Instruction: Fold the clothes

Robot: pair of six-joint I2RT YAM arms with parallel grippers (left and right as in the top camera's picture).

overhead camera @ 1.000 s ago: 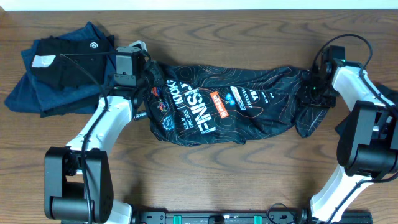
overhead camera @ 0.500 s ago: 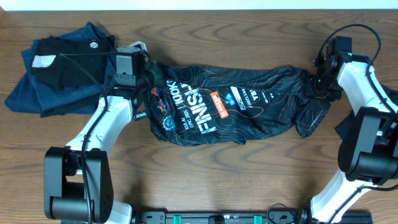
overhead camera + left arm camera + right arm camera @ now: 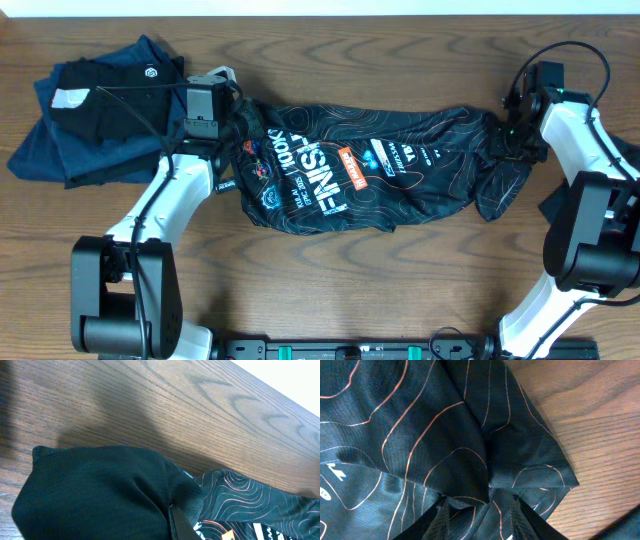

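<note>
The black T-shirt (image 3: 400,170) with orange contour lines and white lettering lies stretched sideways across the middle of the table. My left gripper (image 3: 240,135) is at its left end and is shut on bunched black cloth. The left wrist view shows one finger (image 3: 177,522) buried in plain black fabric (image 3: 95,495), with the patterned part to the right. My right gripper (image 3: 505,140) is at the shirt's right end. In the right wrist view its fingers (image 3: 480,520) are part open around a gathered fold of the shirt (image 3: 420,435).
A pile of dark blue and black garments (image 3: 90,110) lies at the back left, close to my left arm. Another dark cloth (image 3: 628,155) shows at the right edge, behind my right arm. Bare wood (image 3: 350,290) runs along the front.
My right wrist has moved back and a little to the right, leaving the shirt's right end where it was. Since half a second ago it is nearly still. The left arm has not moved.
</note>
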